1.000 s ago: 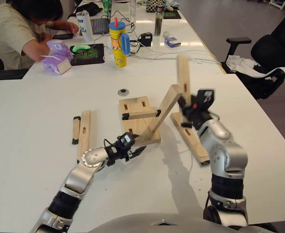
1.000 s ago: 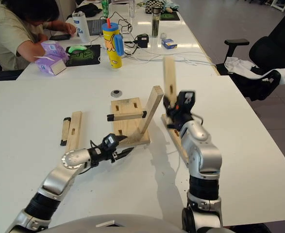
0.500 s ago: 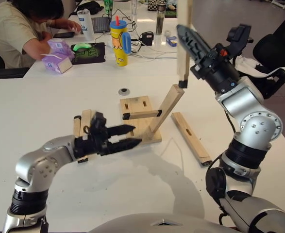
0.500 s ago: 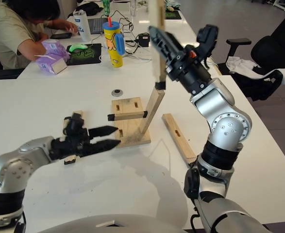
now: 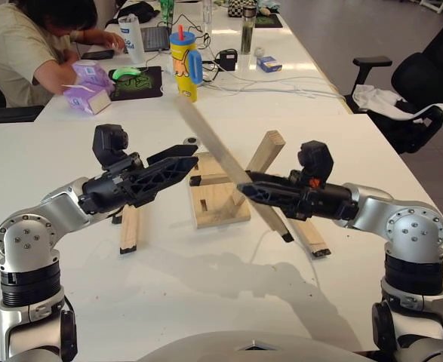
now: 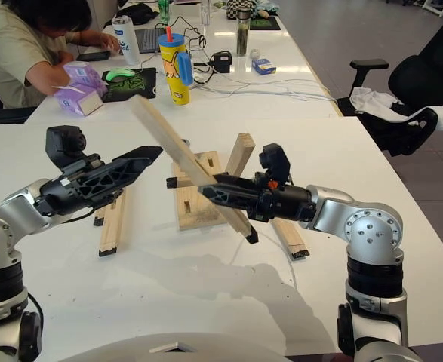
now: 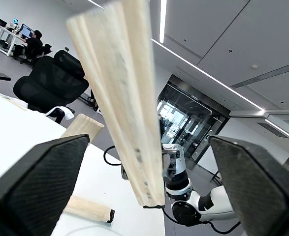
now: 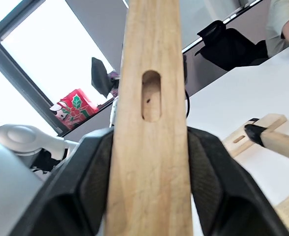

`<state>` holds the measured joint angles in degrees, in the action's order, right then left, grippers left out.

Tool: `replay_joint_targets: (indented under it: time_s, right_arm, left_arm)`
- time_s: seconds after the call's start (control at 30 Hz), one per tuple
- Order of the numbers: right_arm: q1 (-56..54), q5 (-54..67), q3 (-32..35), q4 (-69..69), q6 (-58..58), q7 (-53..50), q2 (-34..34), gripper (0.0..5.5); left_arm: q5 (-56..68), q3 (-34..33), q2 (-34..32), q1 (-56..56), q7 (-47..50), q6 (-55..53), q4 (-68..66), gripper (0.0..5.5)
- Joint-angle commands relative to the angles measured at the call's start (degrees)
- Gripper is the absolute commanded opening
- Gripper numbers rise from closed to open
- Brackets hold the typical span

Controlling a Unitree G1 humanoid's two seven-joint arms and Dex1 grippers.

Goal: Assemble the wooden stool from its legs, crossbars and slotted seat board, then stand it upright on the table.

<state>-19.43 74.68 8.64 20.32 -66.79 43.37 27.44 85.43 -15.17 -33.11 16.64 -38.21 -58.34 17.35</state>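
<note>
Step in hand, as I judge it: fitting a second leg to the seat.

- Seat (image 5: 219,205) lies flat on the worktop (image 5: 206,302); all places below are given from it.
- Nearest, on the near-right side of the seat: the capped low end of the held leg (image 5: 206,136), off the worktop. The leg slants up and away across the seat towards its far-left side.
- Right end effector (image 5: 253,183), above the seat's right edge, is clamped on the held leg, a finger on each face; the leg's slot shows clear of the grip.
- Loose leg (image 5: 312,237) lies flat just right of the seat; second loose leg (image 5: 130,226) lies left of it.
- Left end effector (image 5: 180,161) hangs left of the seat, fingers wide apart with the held leg just beyond their tips, no contact that I can see.
- Planted leg (image 5: 265,151) stands tilted at the seat's near-right corner.

Next move calls for: swing the held leg towards upright, bring one end over a free seat slot and press it in. The left could steady it.
</note>
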Motion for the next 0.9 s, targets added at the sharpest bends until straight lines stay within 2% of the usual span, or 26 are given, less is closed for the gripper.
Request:
replay_joint_targets:
  time_s: [0.03, 0.13, 0.67, 0.9]
  right_arm:
    - [1.4, -1.4, -2.8, 1.4, 0.8, 4.9, 2.5, 2.06]
    - [2.0, -1.6, -4.3, 1.2, 0.8, 6.6, 3.3, 2.06]
    - [2.8, -7.3, -7.0, 2.4, 6.0, 14.4, 6.8, 2.06]
    - [2.5, -9.0, -7.6, -0.3, 6.6, 14.7, 7.0, 2.06]
  left_arm:
    - [-0.6, 1.7, -0.9, 1.6, -0.4, -0.9, -0.3, 4.51]
    - [0.2, 2.5, -1.0, 2.2, -0.6, -1.3, 0.5, 4.51]
    - [-1.7, 3.4, -5.0, 2.3, -5.3, -3.1, -0.4, 2.12]
    - [-4.0, 3.6, -5.8, 1.2, -6.7, -3.0, -0.4, 2.12]
